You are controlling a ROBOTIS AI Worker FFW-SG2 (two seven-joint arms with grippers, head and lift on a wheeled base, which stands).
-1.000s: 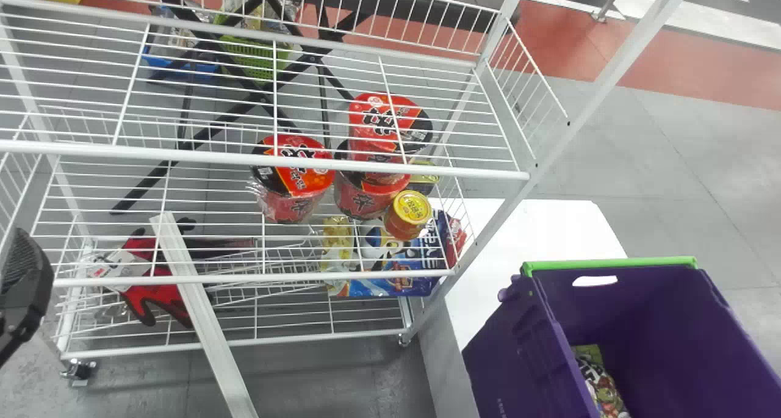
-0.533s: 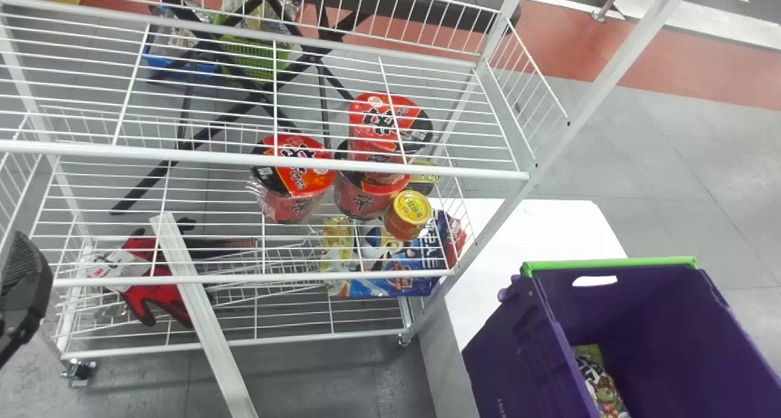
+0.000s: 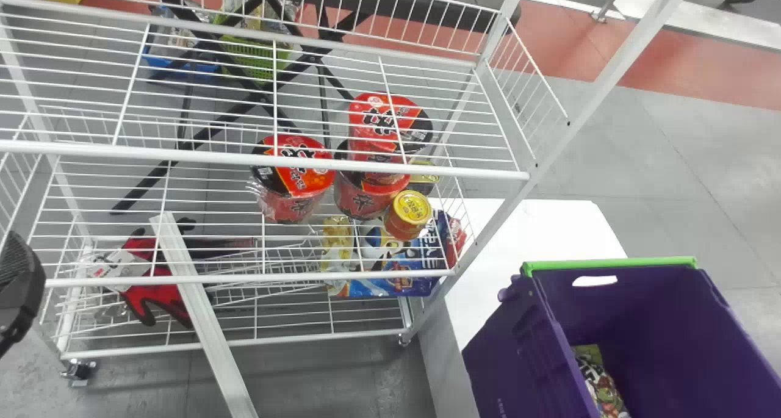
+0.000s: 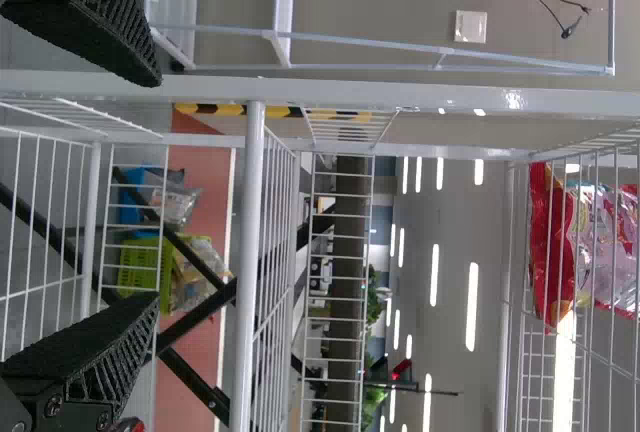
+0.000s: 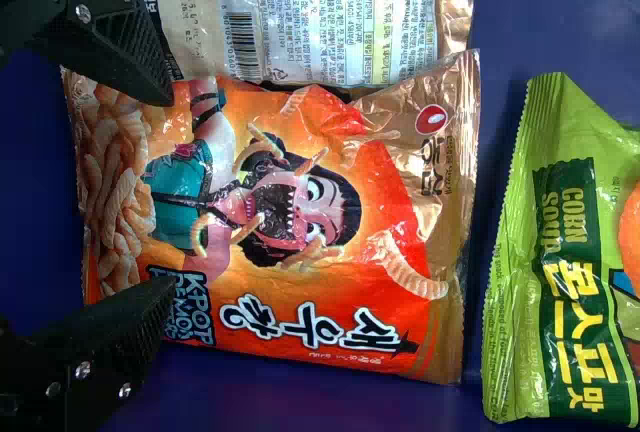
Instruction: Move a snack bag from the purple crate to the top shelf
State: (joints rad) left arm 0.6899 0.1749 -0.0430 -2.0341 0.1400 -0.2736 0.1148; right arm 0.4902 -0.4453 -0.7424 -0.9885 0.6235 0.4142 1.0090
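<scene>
In the head view my left gripper [image 3: 19, 290] is at the left edge, in front of the wire rack; in the left wrist view the left gripper [image 4: 160, 190] stands open with nothing between its fingers. The purple crate [image 3: 518, 357] is at the lower right, with a snack bag [image 3: 601, 384] partly hidden by its wall. In the right wrist view my right gripper [image 5: 172, 194] is open over an orange snack bag [image 5: 300, 222], both fingertips overlapping one end of it. A green snack bag [image 5: 570, 282] and a bag turned back side up [image 5: 330, 22] lie beside it.
The white wire rack [image 3: 262, 162] holds red noodle cups [image 3: 296, 180], a yellow-lidded jar [image 3: 407, 213], a blue pack [image 3: 390, 277] and red gloves [image 3: 146, 277]. A white table [image 3: 537, 229] adjoins it. A red-and-pink bag [image 4: 600, 242] is behind wires in the left wrist view.
My left gripper has shifted slightly toward the left edge of the head view. The rack's items and the crate have not moved.
</scene>
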